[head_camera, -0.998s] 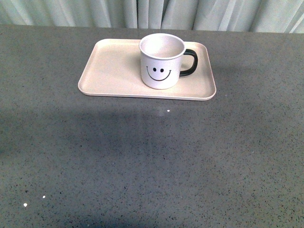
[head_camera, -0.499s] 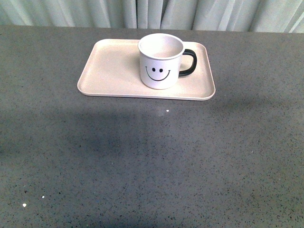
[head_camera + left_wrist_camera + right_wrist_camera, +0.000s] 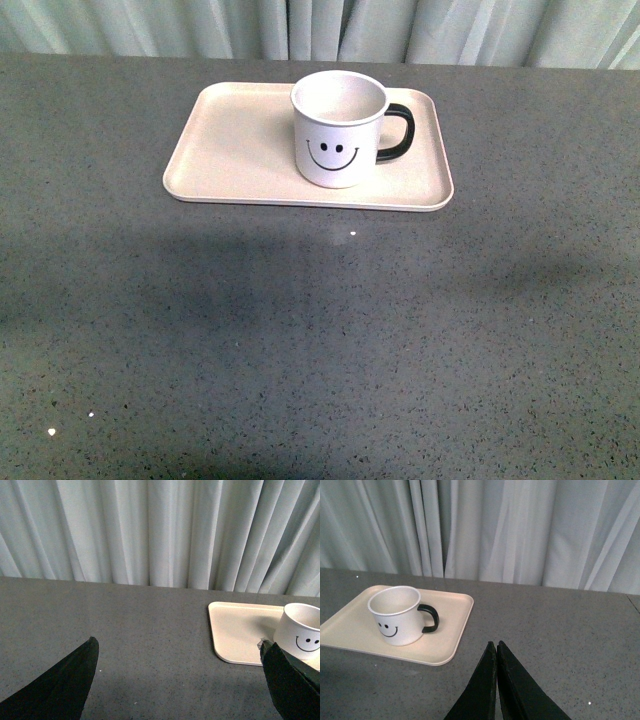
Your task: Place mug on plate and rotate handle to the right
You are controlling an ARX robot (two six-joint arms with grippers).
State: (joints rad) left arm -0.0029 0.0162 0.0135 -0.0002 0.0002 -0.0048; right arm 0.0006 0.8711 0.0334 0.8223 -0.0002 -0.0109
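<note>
The white mug (image 3: 338, 132) with a black smiley face stands upright on the pale pink-beige plate (image 3: 230, 150), right of its middle. Its black handle (image 3: 397, 133) points right in the front view. No arm shows in the front view. In the left wrist view my left gripper (image 3: 180, 647) is open and empty above the table, with the plate (image 3: 237, 630) and the mug (image 3: 301, 630) off to one side. In the right wrist view my right gripper (image 3: 495, 644) is shut and empty, apart from the plate (image 3: 450, 630), the mug (image 3: 396, 615) and the handle (image 3: 430, 618).
The dark grey speckled table (image 3: 320, 340) spreads all round the plate. Pale curtains (image 3: 320, 28) hang along its far edge. Small white specks (image 3: 52, 431) lie near the front left.
The mug and plate have stayed put. The shadows on the table have shifted slightly.
</note>
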